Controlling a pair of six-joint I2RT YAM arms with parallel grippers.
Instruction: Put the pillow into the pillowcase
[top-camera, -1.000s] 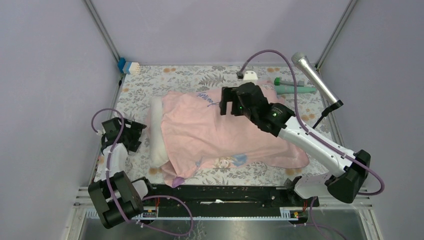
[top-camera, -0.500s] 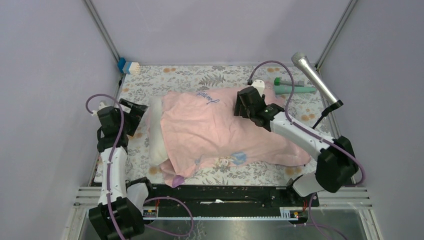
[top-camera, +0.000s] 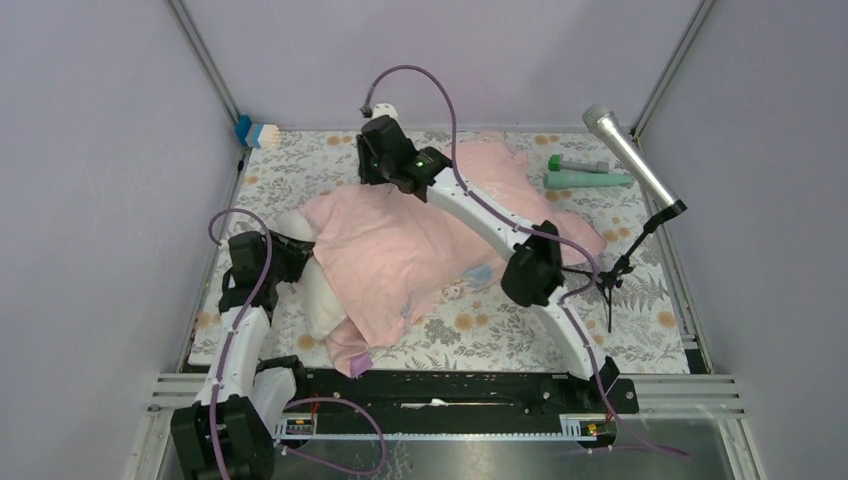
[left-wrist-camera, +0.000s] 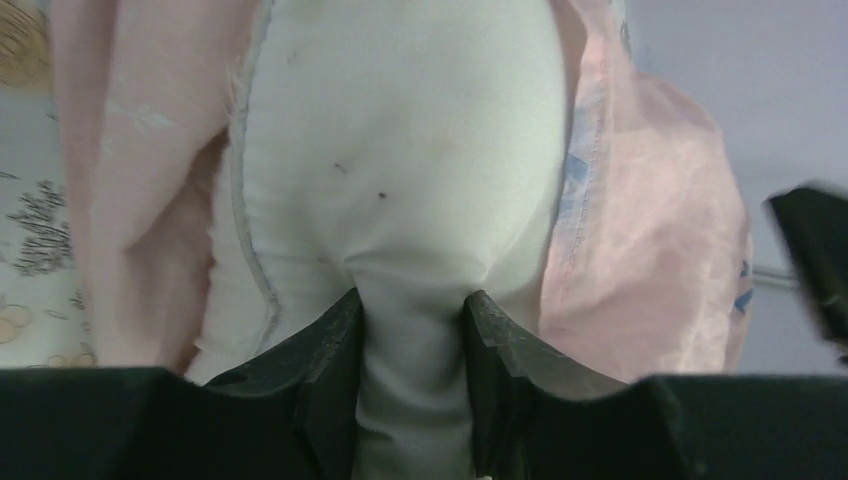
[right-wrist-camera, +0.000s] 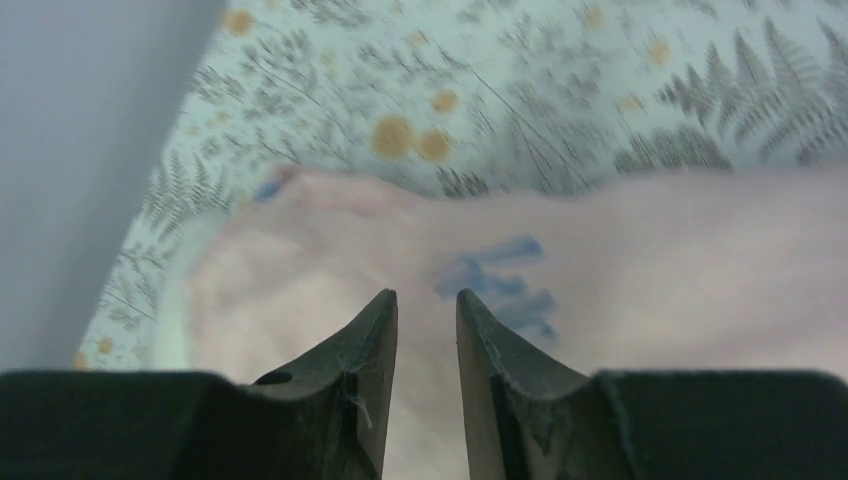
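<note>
— What is held near the left edge of the tabletop (top-camera: 650, 340)?

— A fold of the pillow (left-wrist-camera: 400, 150) is pinched between the fingers of the left end effector (left-wrist-camera: 412, 345). The cream fabric is bunched into the narrow gap, so the grip is closed on it.

— And where is the pillow placed?

— It is laid toward the left edge, on the floral cloth (top-camera: 480, 335). Only its left end is exposed, and the rest is covered by the pillowcase (top-camera: 400, 250). In the left wrist view, pink fabric is seen on both sides of the cream end, with small blue prints along one side.

— How is the pillowcase spread?

— It is spread, wrinkled, from the near edge left of centre, where purple lining is shown, across the middle to the far edge right of centre. The right arm is stretched over it from the near right toward the far left.

— And the right end effector (right-wrist-camera: 425, 330)?

— It is set over the far-left part of the pink fabric, beside blue marks printed on it. Its fingers are set narrow, and pink cloth is seen in the gap. That cloth is not clamped.

— What is found farther back?

— A microphone (top-camera: 610, 125) on a stand is placed by the right edge. A green object (top-camera: 588, 178) is laid near the far-right corner, and a blue and white object (top-camera: 258, 133) in the far-left corner.
</note>
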